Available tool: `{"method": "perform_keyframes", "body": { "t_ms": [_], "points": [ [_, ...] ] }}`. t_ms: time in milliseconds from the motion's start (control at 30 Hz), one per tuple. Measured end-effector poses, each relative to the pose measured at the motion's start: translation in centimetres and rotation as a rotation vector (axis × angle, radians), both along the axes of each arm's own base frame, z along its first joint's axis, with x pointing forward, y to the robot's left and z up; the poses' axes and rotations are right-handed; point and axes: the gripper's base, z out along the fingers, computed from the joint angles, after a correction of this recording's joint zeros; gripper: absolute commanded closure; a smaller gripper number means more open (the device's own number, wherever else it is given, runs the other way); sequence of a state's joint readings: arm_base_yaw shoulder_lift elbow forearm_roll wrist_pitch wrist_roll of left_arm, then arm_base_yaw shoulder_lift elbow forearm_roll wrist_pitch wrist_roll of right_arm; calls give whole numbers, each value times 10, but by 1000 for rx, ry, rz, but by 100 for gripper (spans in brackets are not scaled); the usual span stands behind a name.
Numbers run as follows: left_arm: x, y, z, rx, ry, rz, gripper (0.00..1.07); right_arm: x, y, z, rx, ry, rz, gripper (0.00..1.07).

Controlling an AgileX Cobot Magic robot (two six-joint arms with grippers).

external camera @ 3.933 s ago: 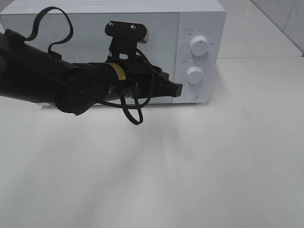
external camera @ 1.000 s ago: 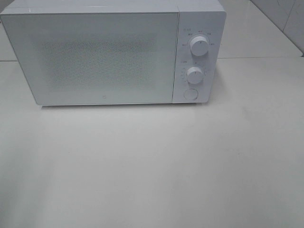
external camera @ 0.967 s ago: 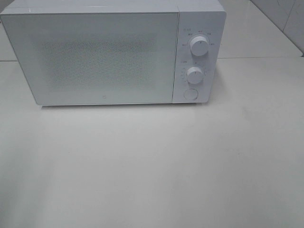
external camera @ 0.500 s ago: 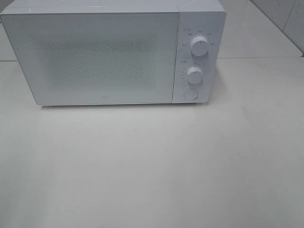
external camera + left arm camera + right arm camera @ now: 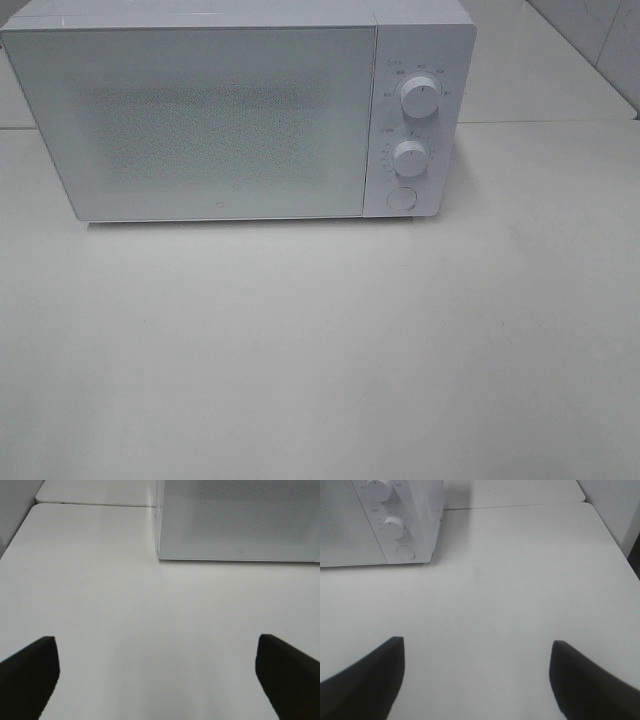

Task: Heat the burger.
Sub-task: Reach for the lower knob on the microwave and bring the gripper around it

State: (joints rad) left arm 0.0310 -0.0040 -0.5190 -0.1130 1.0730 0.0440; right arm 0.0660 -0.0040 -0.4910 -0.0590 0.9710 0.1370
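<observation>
A white table [image 5: 320, 350] carries a white microwave [image 5: 210, 120] with its door shut and pale tiles [image 5: 610, 40] behind; the burger shows in no view. The left gripper [image 5: 155, 645] and right gripper [image 5: 476, 642] are held back high above the table, out of the head camera's view, jaws spread wide and holding nothing. Marks around the knobs [image 5: 420, 97] are too small to read.

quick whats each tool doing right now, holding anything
left tool: open, holding nothing
right tool: open, holding nothing
</observation>
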Motion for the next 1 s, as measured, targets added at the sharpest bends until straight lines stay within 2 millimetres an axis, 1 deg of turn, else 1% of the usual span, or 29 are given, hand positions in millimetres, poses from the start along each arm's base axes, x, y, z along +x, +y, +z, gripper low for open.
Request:
{"method": "perform_keyframes", "body": {
  "t_ms": [1000],
  "points": [
    [0,0,0,0,0,0,6,0,0,0,0,0,-1,31]
  ]
}}
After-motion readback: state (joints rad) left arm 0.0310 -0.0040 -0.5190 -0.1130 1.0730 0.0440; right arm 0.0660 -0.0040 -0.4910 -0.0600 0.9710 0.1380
